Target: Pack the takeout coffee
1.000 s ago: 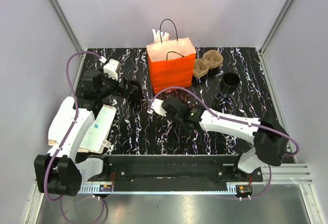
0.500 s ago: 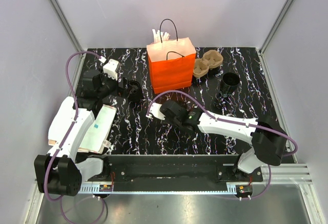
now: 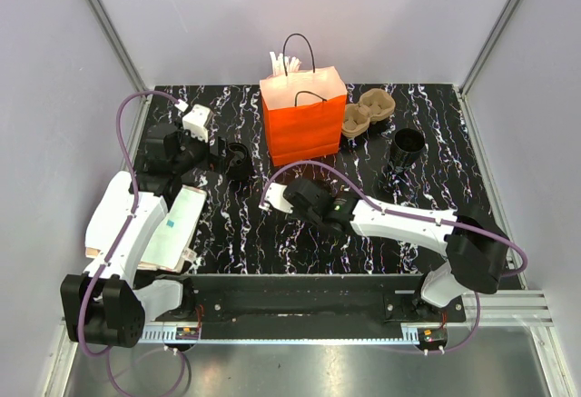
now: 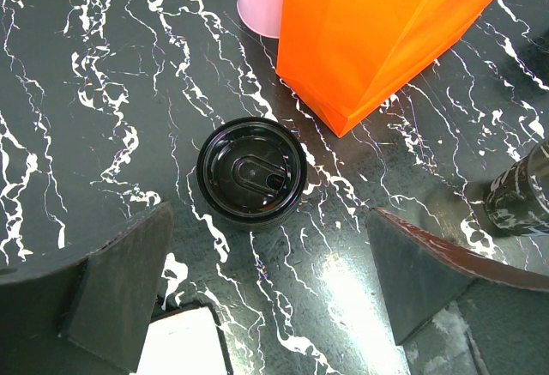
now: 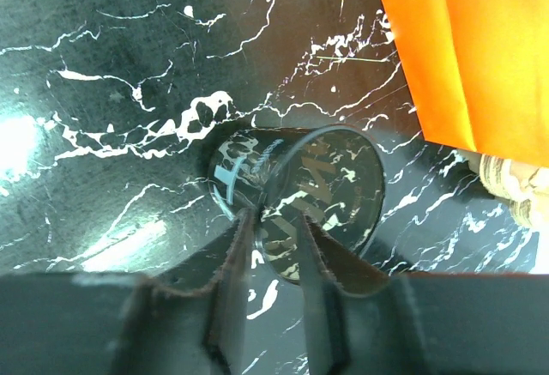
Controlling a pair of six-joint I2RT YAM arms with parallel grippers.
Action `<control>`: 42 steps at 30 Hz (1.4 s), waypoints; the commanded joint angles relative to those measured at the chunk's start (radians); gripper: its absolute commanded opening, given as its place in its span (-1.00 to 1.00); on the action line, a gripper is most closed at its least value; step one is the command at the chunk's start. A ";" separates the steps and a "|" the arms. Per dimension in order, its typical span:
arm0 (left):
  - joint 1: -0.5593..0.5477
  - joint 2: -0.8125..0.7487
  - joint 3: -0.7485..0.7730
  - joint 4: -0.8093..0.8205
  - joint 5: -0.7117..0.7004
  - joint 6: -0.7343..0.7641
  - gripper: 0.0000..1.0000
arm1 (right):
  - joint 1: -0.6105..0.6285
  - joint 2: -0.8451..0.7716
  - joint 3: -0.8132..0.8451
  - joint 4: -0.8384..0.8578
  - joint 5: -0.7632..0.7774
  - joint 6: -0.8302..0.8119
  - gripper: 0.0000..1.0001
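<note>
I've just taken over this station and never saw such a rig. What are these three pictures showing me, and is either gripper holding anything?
Two robot arms, left and right, are bolted at the near edge of a black marbled table. The overhead picture looks down from behind them; the other two come from a camera on each wrist. On the table stand an orange paper bag, a cardboard cup carrier, a tall black cup and the small lidded takeout coffee. The left gripper is wide open, the coffee just ahead of its fingers, untouched. The right gripper has its fingers slightly apart at the rim of a glossy dark cup; whether it grips it I cannot tell.
</note>
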 commanded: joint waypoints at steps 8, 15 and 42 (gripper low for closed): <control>0.009 -0.009 -0.002 0.051 -0.003 -0.002 0.98 | 0.010 -0.072 0.072 -0.050 0.006 -0.014 0.27; 0.007 -0.006 0.007 0.013 0.046 0.043 0.98 | -0.014 -0.115 0.167 -0.176 -0.057 -0.016 0.70; 0.007 0.328 0.268 -0.260 0.285 0.506 0.92 | -0.548 -0.432 0.049 -0.256 -0.572 0.053 0.99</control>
